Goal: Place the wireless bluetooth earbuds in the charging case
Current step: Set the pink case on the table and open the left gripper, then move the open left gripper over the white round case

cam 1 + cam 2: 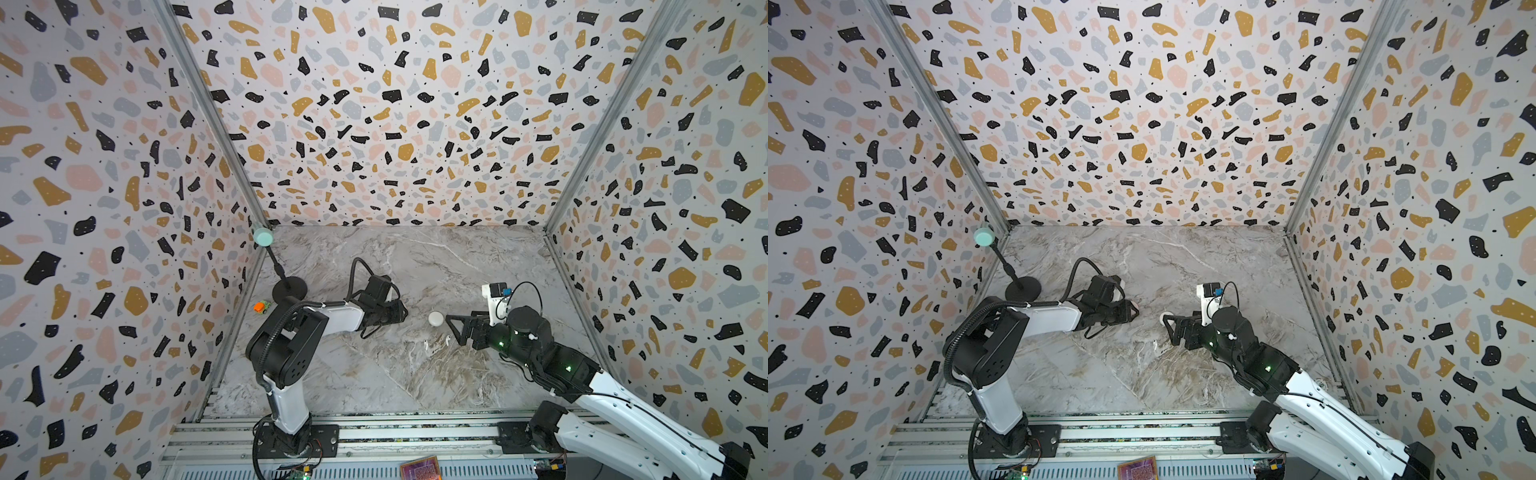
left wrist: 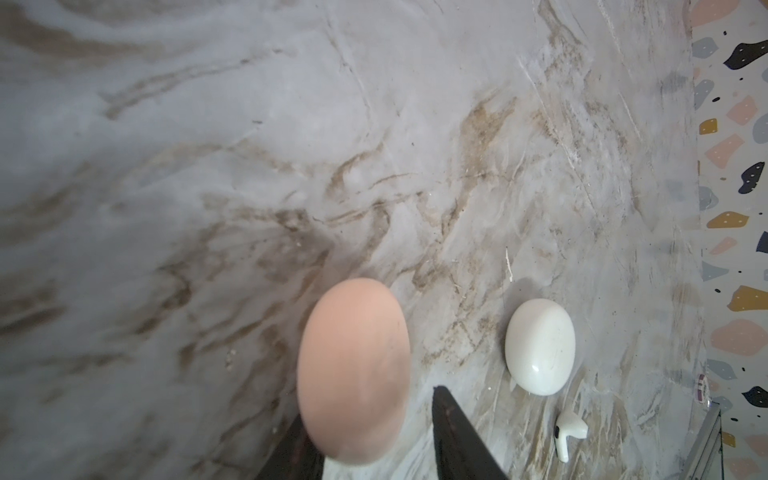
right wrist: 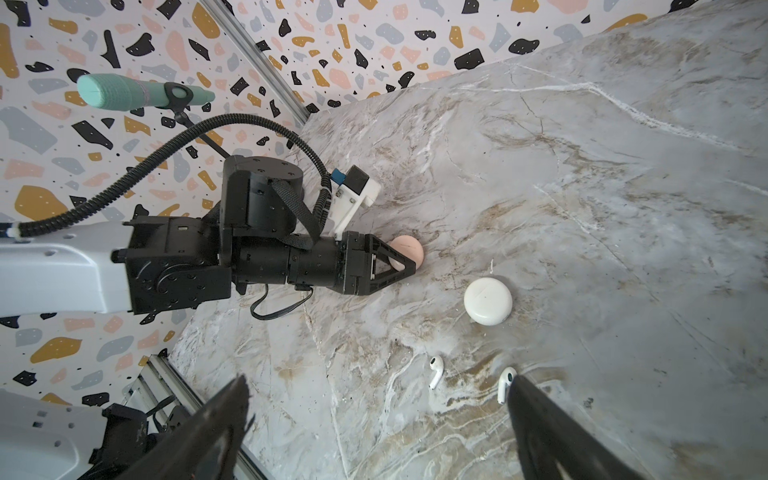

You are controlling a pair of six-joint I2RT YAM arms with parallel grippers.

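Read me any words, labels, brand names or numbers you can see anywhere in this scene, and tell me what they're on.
No text is legible.
Markings on the patterned card, in both top views: too small to read.
No print shows on the white case, the pink case or the earbuds.

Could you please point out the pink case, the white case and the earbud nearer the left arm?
pink case (image 2: 353,370): left wrist view, middle of its rounded top.
white case (image 3: 487,301): right wrist view, centre of its lid.
earbud (image 3: 436,372): right wrist view, where head meets stem.
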